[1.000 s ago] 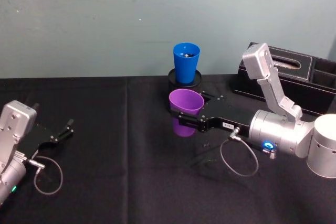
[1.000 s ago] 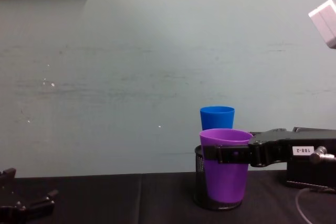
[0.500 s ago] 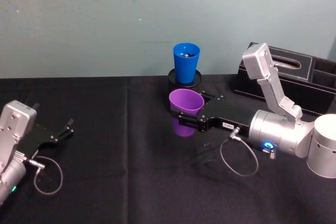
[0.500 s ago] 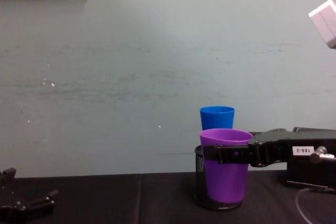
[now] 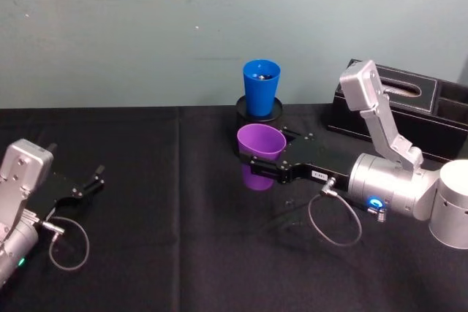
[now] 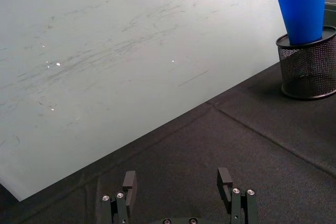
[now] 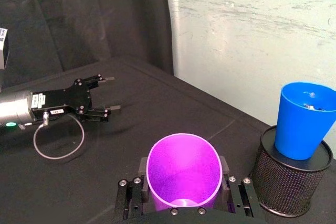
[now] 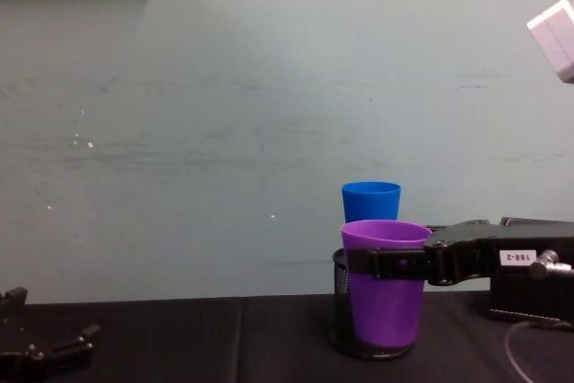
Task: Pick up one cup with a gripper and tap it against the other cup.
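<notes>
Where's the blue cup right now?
The blue cup stands on the black mesh holder at the table's back edge by the wall, just behind the purple cup held in the right hand.

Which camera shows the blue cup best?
The left wrist view: the blue cup stands unobstructed on the mesh holder. The head view shows it smaller; the chest view hides most behind the purple cup.

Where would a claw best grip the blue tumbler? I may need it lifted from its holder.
Grip the blue tumbler by its exposed upper wall, coming from the side: its base sits on the black mesh holder, and something lies inside it.
</notes>
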